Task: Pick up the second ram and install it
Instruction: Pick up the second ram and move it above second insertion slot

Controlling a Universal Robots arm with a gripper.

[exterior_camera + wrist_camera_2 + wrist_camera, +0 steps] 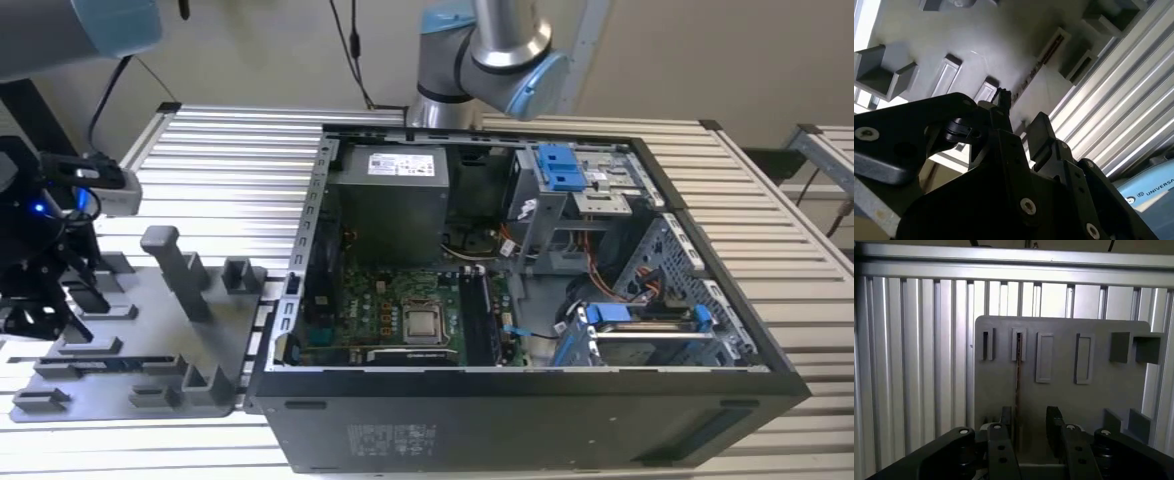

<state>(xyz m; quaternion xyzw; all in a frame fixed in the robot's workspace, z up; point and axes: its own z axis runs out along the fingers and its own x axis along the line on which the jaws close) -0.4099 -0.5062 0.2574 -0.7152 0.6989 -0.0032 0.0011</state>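
In the exterior view the arm [478, 45] rises from its base at twelve o'clock of the open case [534, 400], and a grey-and-blue link [80, 25] crosses at eleven o'clock. Below that link the wrist points straight down, so the gripper [56, 300] hangs fingers-down at nine o'clock of the case. It is over the grey plate [147, 330], which lies on the slatted table [227, 150] and carries an upright post [163, 265]. The ram [1018, 380] stands on its thin edge on the plate, well apart from the case and its motherboard [387, 320]. In both wrist views the jaws stand moderately wide, one on each side, above the ram's near end. The stick sits below the gap, closer to one finger [1005, 422] than to the other. A strip of plate shows between it and the farther finger, so the jaws are not closed on it. The nearer finger does not touch it either. The rest of the ram runs away from the gripper along the plate into a narrow holder [1018, 342] at its far end
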